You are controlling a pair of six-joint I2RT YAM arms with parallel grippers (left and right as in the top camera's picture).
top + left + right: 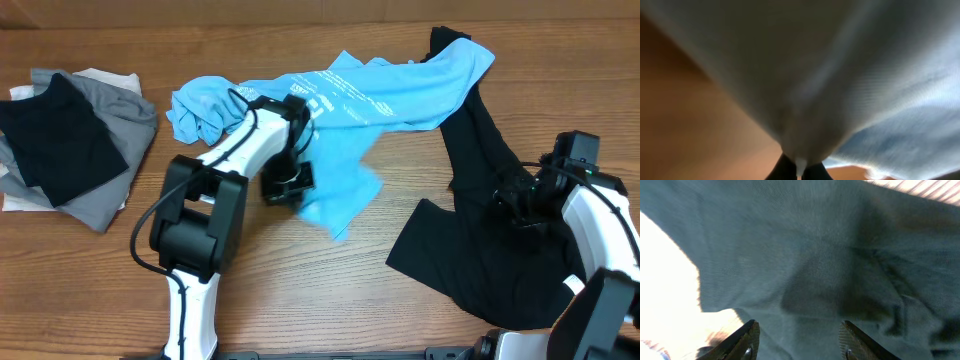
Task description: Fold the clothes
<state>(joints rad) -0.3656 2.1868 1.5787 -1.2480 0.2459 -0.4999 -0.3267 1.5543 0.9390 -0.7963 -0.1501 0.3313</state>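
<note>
Overhead: your light-blue T-shirt (pixel 370 95) lies across the bench (pixel 300 300) with its long axis running left to right. One flap trails down toward your side. Your left hand (pixel 292 183) sits on that flap, so it is much the nearer arm. Your right hand (pixel 522 205) is well apart, over the black garment (pixel 470 270).

Left wrist: the fingers (pixel 782 171) are pressed together, pinching a fold of pale blue cloth that fans away from them.

Right wrist: the fingers (pixel 747 341) stand spread above dark cloth, gripping nothing.
</note>
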